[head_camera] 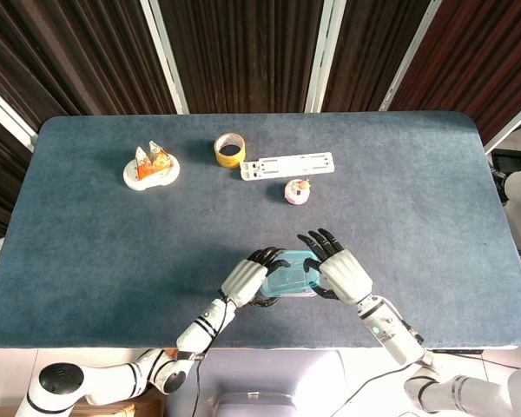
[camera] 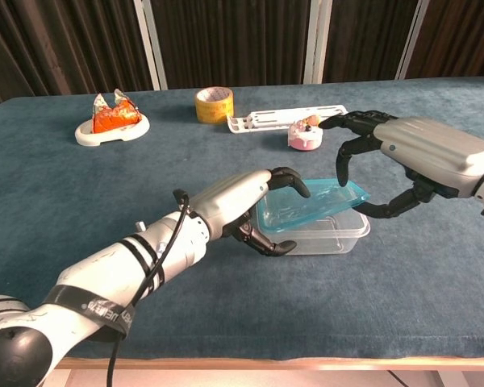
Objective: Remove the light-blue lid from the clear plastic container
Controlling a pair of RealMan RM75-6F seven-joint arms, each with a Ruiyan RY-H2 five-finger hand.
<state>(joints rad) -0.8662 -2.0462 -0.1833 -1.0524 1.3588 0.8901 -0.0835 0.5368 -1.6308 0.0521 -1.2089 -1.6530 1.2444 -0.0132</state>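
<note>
The clear plastic container (camera: 327,235) sits near the table's front edge. My left hand (camera: 240,203) grips its left end, fingers curled over the rim and thumb against the side wall. The light-blue lid (camera: 315,201) is tilted: its right edge is raised off the container while its left edge still lies under my left fingers. My right hand (camera: 423,158) pinches that raised right edge, fingers arched above and thumb beneath. In the head view the lid (head_camera: 286,278) lies between the left hand (head_camera: 247,276) and the right hand (head_camera: 340,271), hiding most of the container.
Behind the container stand a small pink cake (camera: 304,134), a long white plastic strip (camera: 286,119) and a yellow tape roll (camera: 214,104). A white dish with orange-wrapped items (camera: 113,121) is at the far left. The blue table's front edge (camera: 306,355) is close.
</note>
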